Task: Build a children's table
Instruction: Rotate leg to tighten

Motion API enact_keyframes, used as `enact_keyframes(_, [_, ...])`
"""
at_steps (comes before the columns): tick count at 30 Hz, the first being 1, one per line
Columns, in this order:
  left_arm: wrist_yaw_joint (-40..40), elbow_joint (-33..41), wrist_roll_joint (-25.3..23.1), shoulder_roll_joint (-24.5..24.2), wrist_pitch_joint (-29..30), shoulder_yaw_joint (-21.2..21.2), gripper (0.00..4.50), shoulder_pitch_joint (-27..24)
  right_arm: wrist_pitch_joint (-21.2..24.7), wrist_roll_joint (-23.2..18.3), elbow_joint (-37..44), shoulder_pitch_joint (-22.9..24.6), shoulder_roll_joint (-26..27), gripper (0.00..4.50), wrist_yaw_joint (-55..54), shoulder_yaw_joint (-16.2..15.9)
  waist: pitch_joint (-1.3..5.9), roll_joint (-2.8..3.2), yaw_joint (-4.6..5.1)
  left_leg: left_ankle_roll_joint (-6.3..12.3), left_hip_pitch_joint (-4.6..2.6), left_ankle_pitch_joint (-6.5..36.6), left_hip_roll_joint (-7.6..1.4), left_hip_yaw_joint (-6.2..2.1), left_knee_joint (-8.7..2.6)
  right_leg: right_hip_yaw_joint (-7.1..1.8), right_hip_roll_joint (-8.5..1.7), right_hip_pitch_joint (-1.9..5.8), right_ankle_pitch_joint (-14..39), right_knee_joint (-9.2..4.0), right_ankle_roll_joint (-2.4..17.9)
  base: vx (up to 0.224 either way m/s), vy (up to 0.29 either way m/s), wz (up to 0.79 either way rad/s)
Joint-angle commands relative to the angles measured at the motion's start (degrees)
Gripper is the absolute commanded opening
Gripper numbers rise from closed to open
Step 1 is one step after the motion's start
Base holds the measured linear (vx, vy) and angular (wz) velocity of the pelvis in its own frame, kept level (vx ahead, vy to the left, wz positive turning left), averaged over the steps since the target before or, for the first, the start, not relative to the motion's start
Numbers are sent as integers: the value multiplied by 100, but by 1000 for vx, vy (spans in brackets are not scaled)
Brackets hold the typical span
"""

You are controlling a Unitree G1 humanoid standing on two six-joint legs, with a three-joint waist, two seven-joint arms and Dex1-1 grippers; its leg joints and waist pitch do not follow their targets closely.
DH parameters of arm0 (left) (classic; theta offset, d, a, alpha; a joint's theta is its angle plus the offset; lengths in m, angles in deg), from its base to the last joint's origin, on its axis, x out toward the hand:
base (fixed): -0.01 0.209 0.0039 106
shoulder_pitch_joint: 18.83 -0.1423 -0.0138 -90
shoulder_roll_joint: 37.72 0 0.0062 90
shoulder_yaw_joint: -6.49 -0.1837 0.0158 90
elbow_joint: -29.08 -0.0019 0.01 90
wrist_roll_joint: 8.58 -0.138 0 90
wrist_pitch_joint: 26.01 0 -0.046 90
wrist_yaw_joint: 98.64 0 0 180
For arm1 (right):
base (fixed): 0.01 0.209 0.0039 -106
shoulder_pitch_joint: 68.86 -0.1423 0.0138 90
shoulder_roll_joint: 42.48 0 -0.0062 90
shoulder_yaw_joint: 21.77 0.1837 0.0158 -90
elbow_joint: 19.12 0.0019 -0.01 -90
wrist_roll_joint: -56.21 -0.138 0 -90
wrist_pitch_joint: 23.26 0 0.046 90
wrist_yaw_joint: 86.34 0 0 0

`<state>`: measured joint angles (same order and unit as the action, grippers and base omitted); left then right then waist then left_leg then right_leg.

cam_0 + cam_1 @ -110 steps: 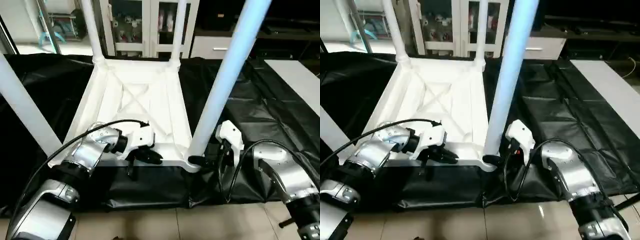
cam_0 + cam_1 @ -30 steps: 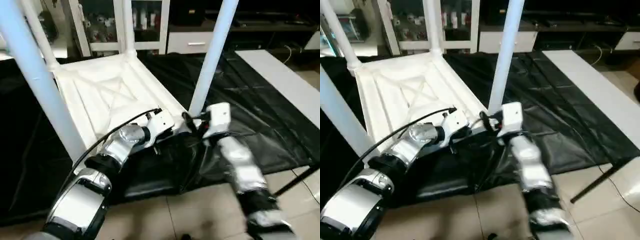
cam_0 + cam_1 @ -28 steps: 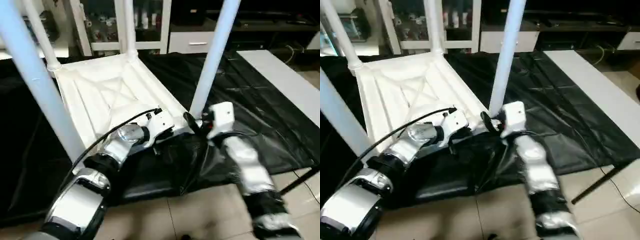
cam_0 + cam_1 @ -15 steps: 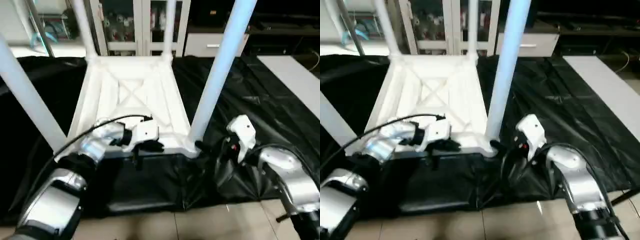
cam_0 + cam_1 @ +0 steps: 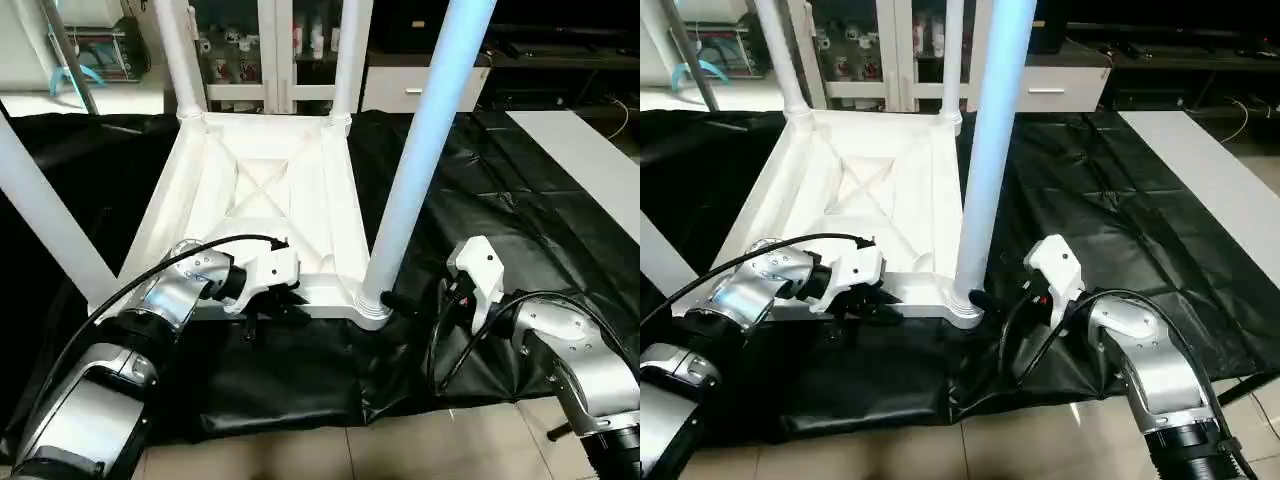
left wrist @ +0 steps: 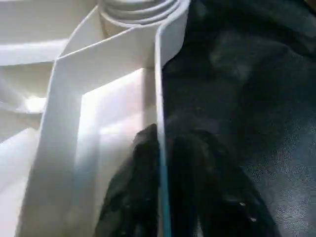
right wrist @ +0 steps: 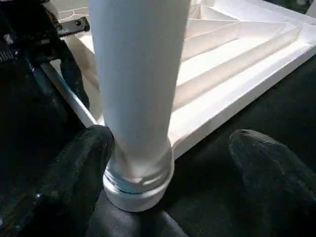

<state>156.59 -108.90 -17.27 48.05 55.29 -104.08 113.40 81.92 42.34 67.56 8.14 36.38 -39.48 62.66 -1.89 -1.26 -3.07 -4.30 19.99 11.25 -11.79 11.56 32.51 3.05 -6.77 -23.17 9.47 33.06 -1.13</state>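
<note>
Tabletop [image 5: 255, 205] square-on again, right gripper [image 7: 168, 163] jaws now off the leg [image 5: 415, 150].

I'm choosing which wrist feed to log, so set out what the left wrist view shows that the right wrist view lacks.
Left wrist view: the tabletop's raised rim seen edge-on, running straight into the left pincer. Right wrist view: a leg seated upright in its corner socket, with the open right pincer straddling it. Shared: the white ribbed underside, a ringed socket collar and the black cloth.
</note>
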Motion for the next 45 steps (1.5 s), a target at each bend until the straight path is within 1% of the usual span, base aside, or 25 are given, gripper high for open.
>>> enact_keyframes(1, [59,-203,-194,146,59,-368,100,-138,60,-23,140,-1,-14,413,21,16,287,-16,-8,203,-25,1318,-127,-29,-374,-164,-115,241,811,-286,1367,0,0,0])
enact_keyframes(2, [76,-181,-204,148,125,-384,100,-138,62,-17,145,5,-17,413,26,20,288,12,-21,199,-35,1329,-128,-29,-373,-166,-119,238,818,-286,1374,0,0,0])
enact_keyframes(3, [57,-188,-235,149,108,-406,100,-129,68,-20,154,12,-20,413,25,28,291,-1,-27,194,-41,1329,-131,-27,-372,-166,-115,237,805,-285,1389,0,0,0])
enact_keyframes(7, [122,-227,-278,146,113,-460,100,-120,79,-26,170,22,-31,413,13,40,296,-6,-36,212,-29,1240,-125,-29,-365,-164,-108,252,661,-264,1416,0,0,0])
enact_keyframes(9, [136,-245,-281,154,147,-462,71,-126,64,-23,140,13,-37,413,8,49,296,-8,-40,219,-33,1254,-123,-27,-362,-165,-113,253,696,-267,1418,0,0,0])
enact_keyframes(10, [124,-253,-289,157,142,-464,71,-126,56,-22,127,10,-40,413,9,53,298,8,-35,214,-29,1249,-118,-28,-360,-166,-109,258,687,-269,1413,0,0,0])
enact_keyframes(12, [84,-298,-314,175,137,-451,42,-121,43,-28,96,-2,-50,413,25,64,303,-5,-38,220,-25,1235,-120,-34,-358,-162,-113,268,684,-261,1410,0,0,0])
enact_keyframes(13, [41,-347,-340,193,106,-445,42,-112,5,-32,55,-15,-90,413,99,58,304,-7,-35,226,-25,1222,-121,-33,-358,-162,-113,265,670,-261,1415,0,0,0])
enact_keyframes(15, [22,-417,-378,215,67,-465,20,-106,-100,-78,-49,-31,-195,413,383,31,313,-17,-38,306,-25,1146,-120,-27,-336,-161,-110,270,514,-243,1476,0,0,0])
enact_keyframes(17, [38,-419,-377,219,48,-480,20,-119,-160,-90,-120,-42,-252,413,537,5,313,-14,-45,333,-25,1156,-123,-28,-335,-159,-118,273,533,-243,1493,0,0,0])
enact_keyframes(21, [171,-305,-401,213,-97,-585,5,-242,-379,38,-474,-150,-359,413,791,-116,306,-29,-41,375,-11,1162,-123,-26,-332,-156,-118,273,650,-256,1519,0,0,0])
enact_keyframes(22, [274,-219,-443,198,-245,-687,5,-354,-482,118,-688,-239,-388,413,936,-211,310,-48,-50,386,-18,1176,-126,-25,-327,-153,-124,270,683,-261,1519,0,0,0])
enact_keyframes(23, [274,-219,-443,198,-245,-687,5,-354,-482,118,-688,-239,-388,413,936,-211,306,-44,-47,382,-3,1175,-129,-35,-330,-150,-130,279,722,-253,1513,0,0,0])
enact_keyframes(24, [356,-120,-441,186,-285,-736,5,-429,-502,116,-775,-290,-388,413,1050,-261,307,-30,-58,378,-35,1227,-138,-23,-329,-157,-126,257,810,-268,1505,0,0,0])
enact_keyframes(29, [602,174,-411,152,-305,-837,5,-593,-529,117,-991,-446,-318,413,1305,-394,307,-32,-83,390,-22,1186,-149,-26,-336,-148,-117,266,759,-241,1520,0,0,0])
enact_keyframes(30, [615,214,-430,146,-321,-865,5,-622,-560,146,-1083,-505,-291,413,1421,-461,304,-25,-90,376,-34,1225,-154,-19,-335,-152,-119,253,802,-251,1511,0,0,0])
enact_keyframes(32, [604,220,-446,147,-332,-875,5,-631,-593,177,-1178,-557,-270,413,1563,-550,310,-43,-97,356,-33,1253,-153,-19,-334,-151,-120,253,833,-246,1516,0,0,0])
enact_keyframes(35, [546,219,-497,142,-354,-879,5,-635,-718,257,-1427,-661,-279,413,1836,-736,316,-34,-140,342,-39,1224,-151,-14,-327,-155,-118,246,793,-238,1502,0,0,0])
enact_keyframes(36, [543,218,-499,142,-355,-879,5,-635,-722,261,-1439,-666,-280,413,1848,-744,315,-34,-163,340,-42,1211,-152,-9,-327,-157,-113,244,768,-239,1504,0,0,0])
enact_keyframes(37, [522,267,-516,122,-337,-889,1,-650,-768,295,-1573,-730,-260,395,1913,-771,318,-36,-171,340,-45,1195,-153,-7,-323,-157,-113,244,732,-231,1510,0,0,0])
enact_keyframes(38, [520,294,-520,110,-325,-883,1,-658,-777,301,-1638,-770,-239,395,1945,-779,318,-69,-172,355,-25,1151,-148,-7,-322,-156,-114,255,691,-223,1517,0,0,0])
enact_keyframes(39, [519,303,-521,106,-321,-880,0,-662,-780,302,-1662,-785,-232,384,1958,-782,317,-56,-179,367,-17,1138,-147,-12,-324,-156,-119,263,734,-219,1498,0,0,0])
enact_keyframes(40, [518,317,-523,101,-314,-875,0,-666,-784,305,-1697,-807,-220,374,1978,-787,318,-50,-185,366,-27,1141,-151,-10,-322,-156,-121,255,750,-223,1493,0,0,0])
enact_keyframes(42, [515,329,-525,88,-301,-867,0,-667,-809,319,-1829,-895,-171,368,1991,-798,317,-54,-183,357,-27,1155,-150,-8,-324,-156,-118,250,795,-228,1480,0,0,0])
enact_keyframes(45, [492,335,-524,69,-295,-877,0,-672,-888,341,-2014,-981,-143,333,2108,-883,316,-48,-168,297,-32,1278,-151,-13,-336,-154,-111,239,925,-241,1457,0,0,0])
